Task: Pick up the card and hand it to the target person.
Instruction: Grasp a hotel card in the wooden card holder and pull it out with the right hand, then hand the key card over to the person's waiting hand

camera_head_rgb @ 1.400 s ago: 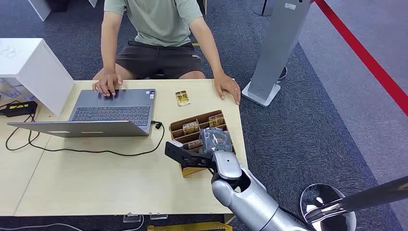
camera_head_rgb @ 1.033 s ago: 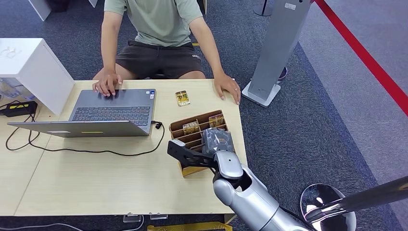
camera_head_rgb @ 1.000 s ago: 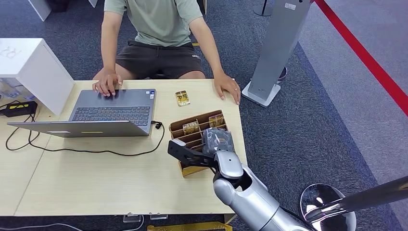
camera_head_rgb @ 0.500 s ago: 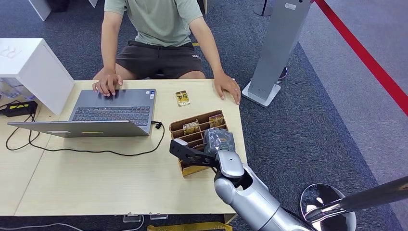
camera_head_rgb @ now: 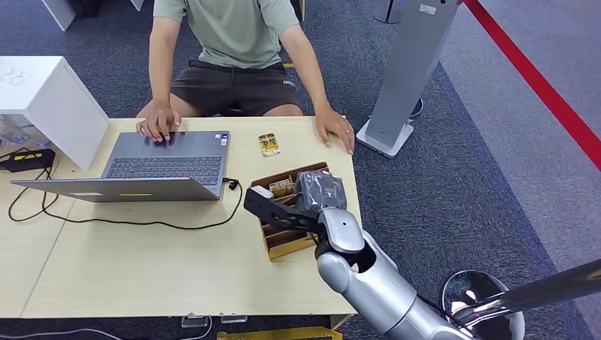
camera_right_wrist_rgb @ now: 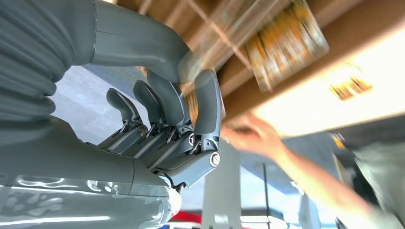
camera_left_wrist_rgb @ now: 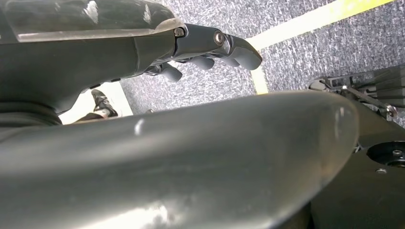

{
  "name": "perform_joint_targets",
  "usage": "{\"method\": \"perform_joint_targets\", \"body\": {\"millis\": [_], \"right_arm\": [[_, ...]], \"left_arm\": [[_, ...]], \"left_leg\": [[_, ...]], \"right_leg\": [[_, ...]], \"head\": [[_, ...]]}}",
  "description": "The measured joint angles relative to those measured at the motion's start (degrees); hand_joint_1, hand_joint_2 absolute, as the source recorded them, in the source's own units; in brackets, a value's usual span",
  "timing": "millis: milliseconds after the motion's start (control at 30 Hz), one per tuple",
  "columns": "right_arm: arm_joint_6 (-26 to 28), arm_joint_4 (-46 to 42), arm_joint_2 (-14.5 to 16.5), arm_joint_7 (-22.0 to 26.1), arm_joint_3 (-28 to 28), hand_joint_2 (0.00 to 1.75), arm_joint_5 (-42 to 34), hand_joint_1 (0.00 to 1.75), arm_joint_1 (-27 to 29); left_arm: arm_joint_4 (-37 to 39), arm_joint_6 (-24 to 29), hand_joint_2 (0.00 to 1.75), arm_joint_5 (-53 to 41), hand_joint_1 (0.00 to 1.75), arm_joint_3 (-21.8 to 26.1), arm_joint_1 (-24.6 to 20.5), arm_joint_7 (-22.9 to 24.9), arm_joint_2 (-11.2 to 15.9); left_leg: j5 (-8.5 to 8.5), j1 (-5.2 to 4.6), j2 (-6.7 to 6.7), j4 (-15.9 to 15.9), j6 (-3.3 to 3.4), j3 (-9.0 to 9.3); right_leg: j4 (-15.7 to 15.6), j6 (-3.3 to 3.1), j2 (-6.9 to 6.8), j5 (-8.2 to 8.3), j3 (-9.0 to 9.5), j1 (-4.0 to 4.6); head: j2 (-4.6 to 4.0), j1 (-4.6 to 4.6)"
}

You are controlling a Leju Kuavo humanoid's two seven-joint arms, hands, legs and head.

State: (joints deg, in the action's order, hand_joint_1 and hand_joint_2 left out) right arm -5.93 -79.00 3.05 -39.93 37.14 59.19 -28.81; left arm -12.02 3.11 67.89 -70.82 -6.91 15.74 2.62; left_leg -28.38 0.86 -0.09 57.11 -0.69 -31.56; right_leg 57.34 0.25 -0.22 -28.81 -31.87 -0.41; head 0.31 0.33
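The right hand (camera_head_rgb: 317,190) hung over the card box (camera_head_rgb: 278,239) near the table's (camera_head_rgb: 142,262) right edge, fingers (camera_right_wrist_rgb: 206,102) curled; whether it pinched a card was unclear.

R hand (camera_head_rgb: 320,190) over cardboard card box (camera_head_rgb: 283,241) w/ cards; person (camera_head_rgb: 234,42) across table (camera_head_rgb: 142,262), laptop (camera_head_rgb: 166,161).
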Motion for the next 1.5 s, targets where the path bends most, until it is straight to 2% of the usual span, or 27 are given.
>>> {"method": "perform_joint_targets", "body": {"millis": [367, 567, 733, 900, 1067, 1267, 1400, 1500], "right_arm": [[-0.65, -8.98, -0.73, 0.02, 0.05, 1.75, -1.61, 1.54, -3.57], [5.67, -7.51, -1.17, 0.4, 0.95, 1.75, -7.07, 1.54, -7.49], [13.59, -0.11, -0.69, 4.28, 2.47, 1.75, -11.89, 1.54, -12.86], [21.29, 14.89, 2.1, 10.78, 3.86, 1.75, -13.69, 1.54, -20.21], [23.5, 27.54, 3.63, 11.53, 4.56, 1.75, -13.37, 1.54, -24.31], [24.2, 36.57, 4.21, 11.26, 4.95, 1.75, -12.4, 1.54, -26.22], [24.51, 40.04, 4.25, 11.39, 5.18, 1.75, -11.9, 0.0, -26.44], [24.59, 41.87, 4.23, 11.62, 5.36, 1.75, -11.68, 0.0, -26.45]], "left_arm": [[0.0, 0.01, 0.0, -0.24, 0.0, 0.0, 0.0, 0.0, 0.0], [0.0, -0.31, 0.0, -0.4, 0.0, 0.0, -0.03, 0.0, 0.0], [0.0, -0.71, 0.0, -1.07, 0.0, -0.03, -0.12, -0.01, 0.0], [0.0, -1.02, 0.0, -1.99, 0.0, -0.49, -0.9, 0.08, -0.03], [0.0, -1.38, 0.0, -3.01, 0.0, -1.5, -1.79, 1.21, -0.11], [0.0, -1.42, 0.0, -3.37, 0.0, -2.57, -2.41, 2.28, -0.19], [0.0, -1.88, 0.0, -3.63, 0.0, -3.03, -2.49, 2.74, -0.2], [0.0, -2.77, 0.0, -4.04, 0.0, -3.55, -2.61, 2.74, -0.21]], "left_leg": [[0.0, 0.0, 0.0, 0.0, 0.0, -0.02], [0.0, 0.0, -0.01, 0.0, 0.0, -0.04], [0.0, 0.0, -0.03, 0.0, 0.0, -0.07], [0.01, 0.0, -0.09, 0.0, 0.0, -0.07], [0.01, 0.0, -0.11, 0.01, 0.0, -0.08], [0.01, 0.0, -0.09, 0.02, 0.0, -0.07], [0.01, 0.0, -0.07, 0.02, 0.0, -0.05], [0.01, 0.0, -0.06, 0.01, 0.0, -0.03]], "right_leg": [[0.0, 0.0, 0.0, 0.0, 0.0, 0.0], [0.0, 0.0, 0.0, 0.0, 0.01, 0.0], [0.02, 0.0, -0.02, 0.0, 0.01, 0.0], [0.04, 0.0, -0.11, 0.0, 0.01, 0.0], [0.04, 0.0, -0.12, 0.0, 0.01, 0.0], [0.03, 0.0, -0.1, 0.0, -0.01, 0.0], [0.03, 0.0, -0.09, 0.0, -0.02, 0.0], [0.03, 0.0, -0.07, 0.01, -0.01, 0.0]], "head": [[0.0, 0.01], [0.0, 0.02], [0.0, 0.03], [0.0, -0.08], [0.0, 0.0], [0.0, 0.11], [0.0, 0.04], [0.0, -0.04]]}}
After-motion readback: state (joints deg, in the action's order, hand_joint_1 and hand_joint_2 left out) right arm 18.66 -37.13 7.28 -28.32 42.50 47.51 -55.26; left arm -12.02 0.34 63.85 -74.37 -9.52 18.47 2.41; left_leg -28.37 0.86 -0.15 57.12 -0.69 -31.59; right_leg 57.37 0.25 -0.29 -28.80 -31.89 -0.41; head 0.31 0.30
